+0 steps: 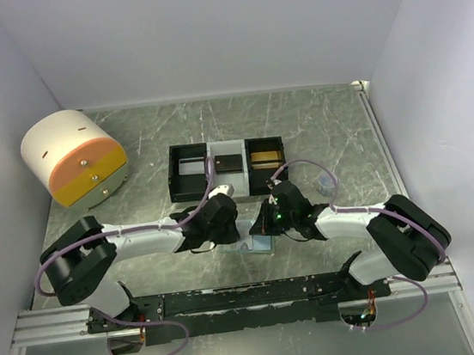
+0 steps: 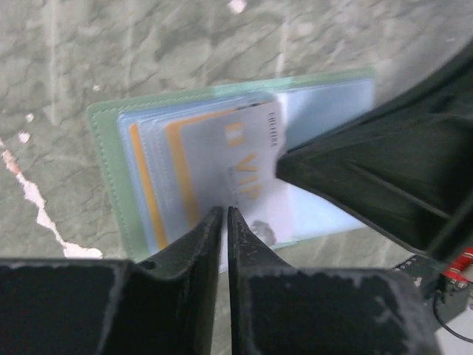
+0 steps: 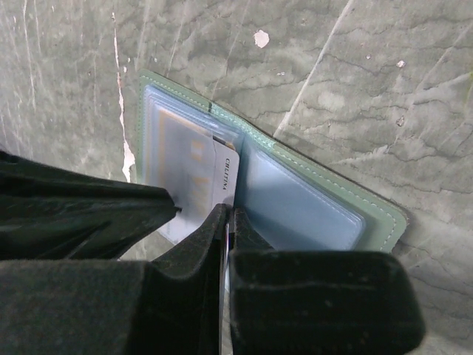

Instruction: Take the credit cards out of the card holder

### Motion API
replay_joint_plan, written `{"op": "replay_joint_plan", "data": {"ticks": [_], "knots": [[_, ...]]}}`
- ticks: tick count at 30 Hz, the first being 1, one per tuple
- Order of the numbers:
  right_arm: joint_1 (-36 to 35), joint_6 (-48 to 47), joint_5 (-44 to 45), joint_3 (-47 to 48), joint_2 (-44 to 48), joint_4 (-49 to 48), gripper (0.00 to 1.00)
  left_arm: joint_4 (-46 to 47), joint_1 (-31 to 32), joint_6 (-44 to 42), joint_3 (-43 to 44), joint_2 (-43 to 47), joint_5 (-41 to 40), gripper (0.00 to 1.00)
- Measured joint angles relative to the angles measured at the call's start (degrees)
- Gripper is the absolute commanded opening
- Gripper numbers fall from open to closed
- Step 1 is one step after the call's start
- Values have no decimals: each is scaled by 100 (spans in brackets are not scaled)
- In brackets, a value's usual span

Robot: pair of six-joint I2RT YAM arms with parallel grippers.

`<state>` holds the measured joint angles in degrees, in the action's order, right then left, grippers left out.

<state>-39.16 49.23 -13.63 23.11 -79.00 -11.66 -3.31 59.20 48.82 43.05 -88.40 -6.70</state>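
- top external: both arms meet low at the middle of the desk [image 1: 327,132], over the card holder [image 1: 261,245], which lies open and flat just in front of their bases. the left claw [image 1: 236,229] and right claw [image 1: 266,225] crowd each other, so a pull in any direction risks a knock between them. the three-compartment tray [image 1: 172,172] stands just beyond, and the white-and-orange drum [image 1: 75,158] is well apart on the left. the open room lies to the right and at the far side.
- left wrist: the credit cards [image 2: 159,170] sit stacked in one pocket, orange borders showing. a pale vip card [image 2: 247,163] is partly slid out across the fold.
  - the left claw [image 2: 225,218] is closed to a thin slit at the card's short edge. i cannot tell whether it nips the card or only rests there.
  - the right claw [image 2: 282,159] meets the card's long printed edge.
  - likely risk: if the left claw is pinching the card, the two claws would pull against each other and bend it.
- right wrist: the right claw [image 3: 226,214] is closed on the vip card [image 3: 224,181], a pale strip showing in the slit between its fingers. the left claw [image 3: 176,209] touches the card near the loaded pocket.
  - the other pocket [image 3: 295,207] looks empty and nothing pins it, so the light holder may drag or lift with the card.
  - the green stitched rim [image 3: 369,214] has bare desk all round it.
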Motion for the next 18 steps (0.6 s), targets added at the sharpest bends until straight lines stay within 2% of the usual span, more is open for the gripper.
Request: {"op": "replay_joint_plan", "data": {"ticks": [6,11,18], "knots": [[0,66,13,-39,39,-4,0,-256,20,221,-39,-13,-177,22],[11,236,-2,-175,66,-205,0,-295,22,299,-247,197,-216,20],[20,568,-127,-376,33,-619,21,-284,26,313,-262,179,-214,16]]}}
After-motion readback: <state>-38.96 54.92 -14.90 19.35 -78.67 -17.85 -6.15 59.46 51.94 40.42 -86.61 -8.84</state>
